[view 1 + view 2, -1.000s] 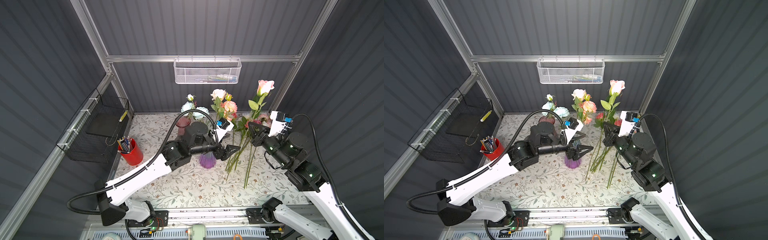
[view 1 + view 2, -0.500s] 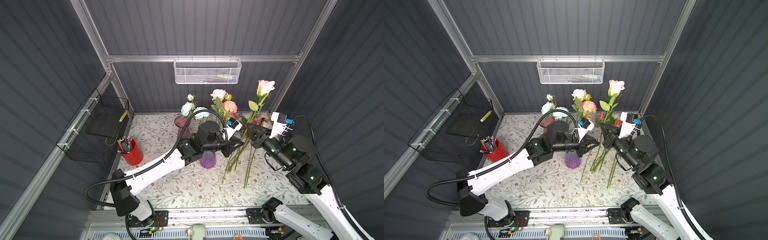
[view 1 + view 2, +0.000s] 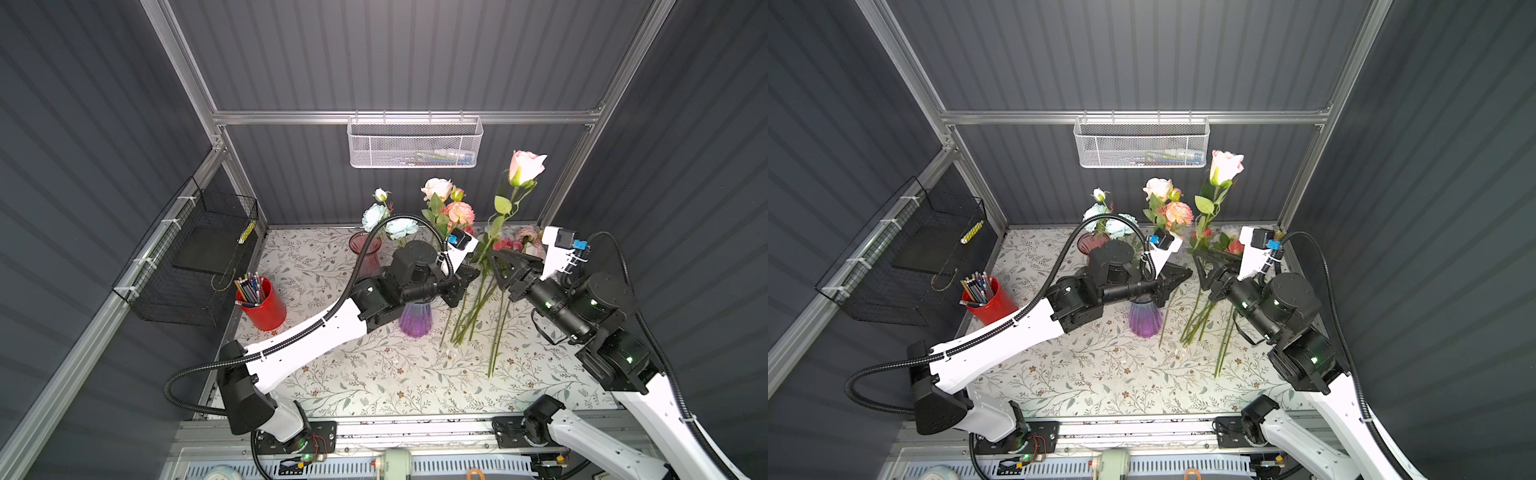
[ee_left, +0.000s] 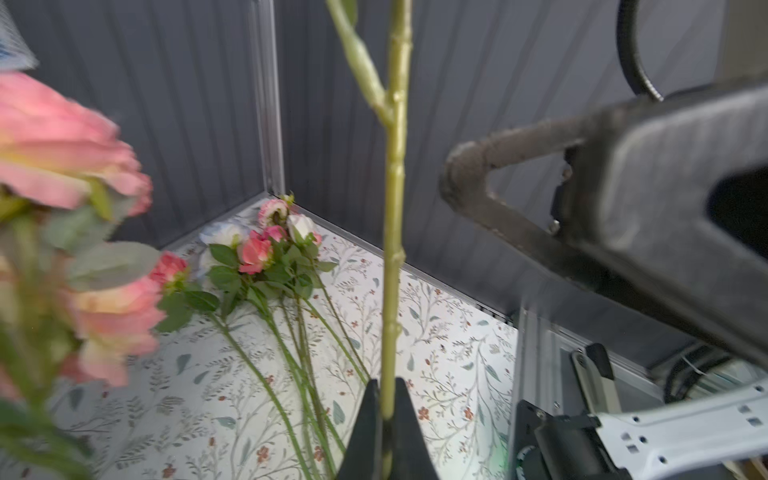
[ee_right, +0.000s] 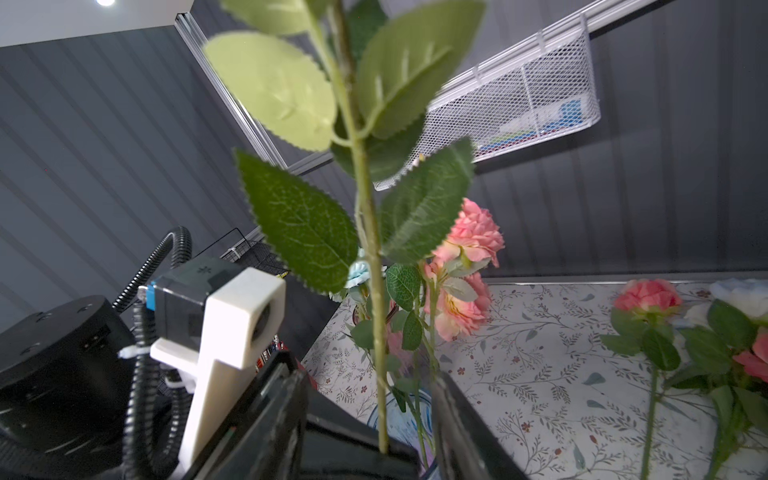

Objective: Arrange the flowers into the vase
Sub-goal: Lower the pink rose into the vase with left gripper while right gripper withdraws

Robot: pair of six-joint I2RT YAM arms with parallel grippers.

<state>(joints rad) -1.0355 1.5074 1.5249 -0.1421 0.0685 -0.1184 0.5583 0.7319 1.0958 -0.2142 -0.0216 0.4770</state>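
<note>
A tall pink rose [image 3: 525, 166] [image 3: 1225, 164] stands upright above the table. My left gripper [image 3: 473, 276] [image 3: 1187, 274] [image 4: 386, 388] is shut on its green stem [image 4: 392, 249] low down. My right gripper [image 3: 494, 262] [image 3: 1200, 266] [image 5: 370, 378] is open, with its jaws on either side of the same stem [image 5: 374, 311] and not touching it. A purple vase [image 3: 415, 320] [image 3: 1144, 322] under my left wrist holds pink and coral roses [image 3: 457, 212]. A dark pink vase [image 3: 365, 249] behind it holds pale blue flowers [image 3: 376, 214]. Several more flowers [image 3: 473, 316] [image 4: 257, 253] lie on the table at the right.
A red cup of pencils [image 3: 264, 305] stands at the table's left edge. A black wire basket [image 3: 195, 257] hangs on the left wall. A white mesh basket [image 3: 415, 143] hangs on the back wall. The lying flowers' heads [image 3: 519, 243] reach the back right corner.
My left arm reached right and its gripper closed on the tall rose's stem. My right gripper, which held that stem, has opened and let go.
</note>
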